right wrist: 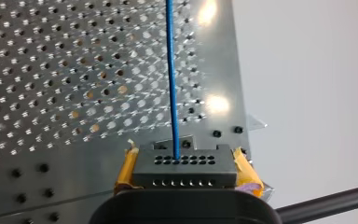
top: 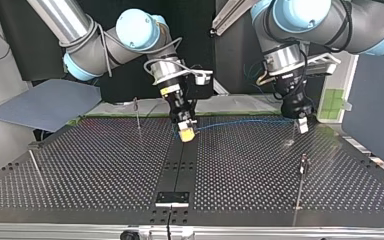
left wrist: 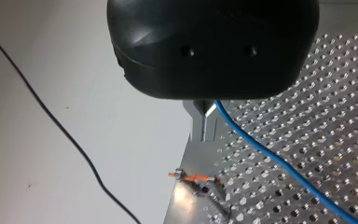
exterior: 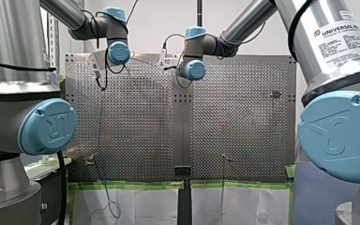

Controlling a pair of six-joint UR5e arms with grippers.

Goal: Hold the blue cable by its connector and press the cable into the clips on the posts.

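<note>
Top view shows my right pincer (top: pixel 187 134) at the left and my left pincer (top: pixel 302 125) at the right. Both are high over the far side of the table (top: pixel 95 165). The blue cable (top: pixel 240 122) runs between them like a thin line, above the holes.

In the right wrist view my right pincer squeezes the grey connector (right wrist: pixel 185 165), with a yellow pad (right wrist: pixel 127 170) on each side of it. The cable comes out of the middle of the connector and goes straight ahead over the table.

In the left wrist view the metal fingers (left wrist: pixel 200 126) of my left pincer are pressed together on the cable. From there the cable runs away across the table.

A thin post (top: pixel 303 165) stands nearer the camera in the top view, apart from the cable.
</note>
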